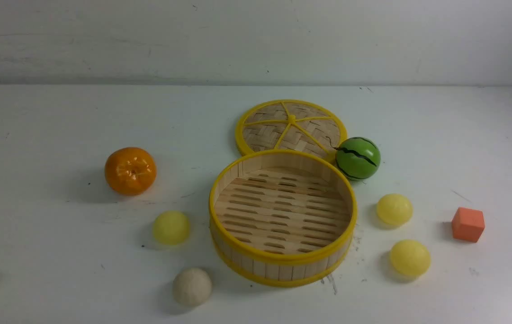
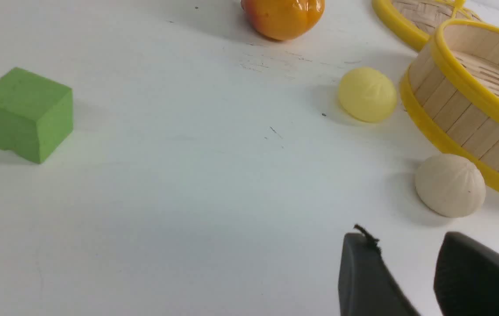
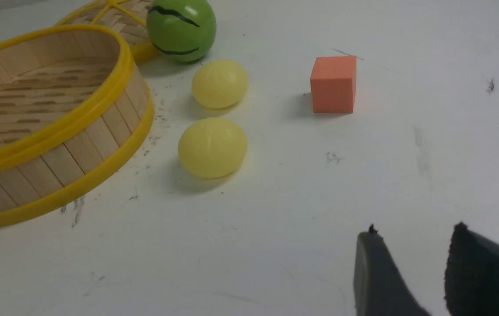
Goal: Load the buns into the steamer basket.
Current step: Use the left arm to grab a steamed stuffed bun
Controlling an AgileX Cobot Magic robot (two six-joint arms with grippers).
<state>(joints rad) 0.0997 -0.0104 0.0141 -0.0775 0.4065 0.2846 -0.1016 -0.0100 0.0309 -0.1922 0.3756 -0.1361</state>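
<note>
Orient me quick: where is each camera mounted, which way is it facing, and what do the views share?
Front: between the arms, looking forward across the table at the basket; no arm shows.
Left wrist: on the left arm, facing the beige bun; left gripper tips show.
Right wrist: on the right arm, facing two yellow buns; right gripper tips show.
Shared: all three see the basket.
</note>
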